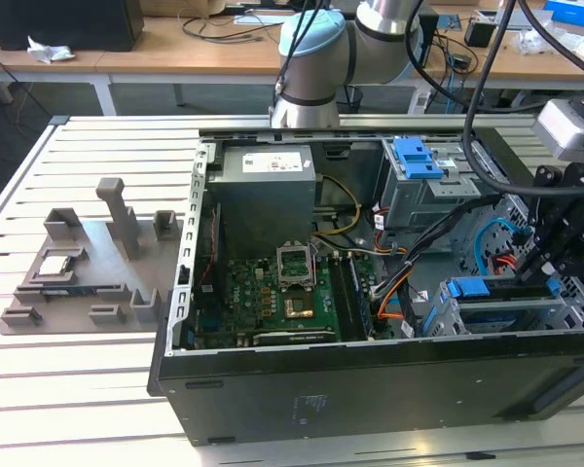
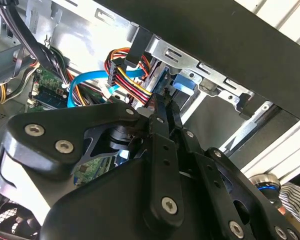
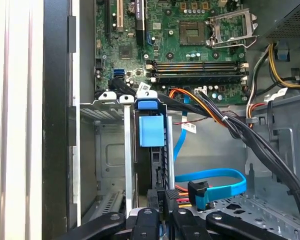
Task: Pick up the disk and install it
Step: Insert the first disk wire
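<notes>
My end effector (image 3: 157, 212) sits low in the drive cage (image 3: 102, 107), clenched on the rear edge of the disk (image 3: 151, 131). The disk stands on edge in its bay slot, blue carrier facing the motherboard (image 3: 190, 45), aligned for seating.

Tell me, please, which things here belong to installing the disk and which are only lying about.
Belong to the job:
disk in its blue carrier; drive cage; end effector.

Only lying about:
grey fixture plate with a chip; motherboard; power supply; blue cable.
</notes>
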Tool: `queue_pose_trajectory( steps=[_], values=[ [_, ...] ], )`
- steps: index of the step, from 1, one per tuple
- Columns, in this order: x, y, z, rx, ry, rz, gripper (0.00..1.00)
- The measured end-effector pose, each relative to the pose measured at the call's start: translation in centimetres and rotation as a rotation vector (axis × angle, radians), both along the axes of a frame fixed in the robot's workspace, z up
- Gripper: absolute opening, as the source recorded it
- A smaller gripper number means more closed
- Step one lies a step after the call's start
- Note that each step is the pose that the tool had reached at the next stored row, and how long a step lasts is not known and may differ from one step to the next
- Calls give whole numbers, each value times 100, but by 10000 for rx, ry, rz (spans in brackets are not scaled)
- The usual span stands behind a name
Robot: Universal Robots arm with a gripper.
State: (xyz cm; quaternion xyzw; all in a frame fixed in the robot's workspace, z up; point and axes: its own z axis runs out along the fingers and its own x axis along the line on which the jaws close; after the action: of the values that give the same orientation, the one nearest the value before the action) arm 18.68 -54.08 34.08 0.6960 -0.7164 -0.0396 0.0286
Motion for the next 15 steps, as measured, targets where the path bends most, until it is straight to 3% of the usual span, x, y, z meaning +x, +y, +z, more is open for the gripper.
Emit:
queue_pose_trajectory(
  steps=[7,11,15],
  values=[
    [-12,2,27,19,-9,49,17],
    [-11,2,28,149,-10,50,17],
    [-12,1,22,176,-10,50,17]
  ],
)
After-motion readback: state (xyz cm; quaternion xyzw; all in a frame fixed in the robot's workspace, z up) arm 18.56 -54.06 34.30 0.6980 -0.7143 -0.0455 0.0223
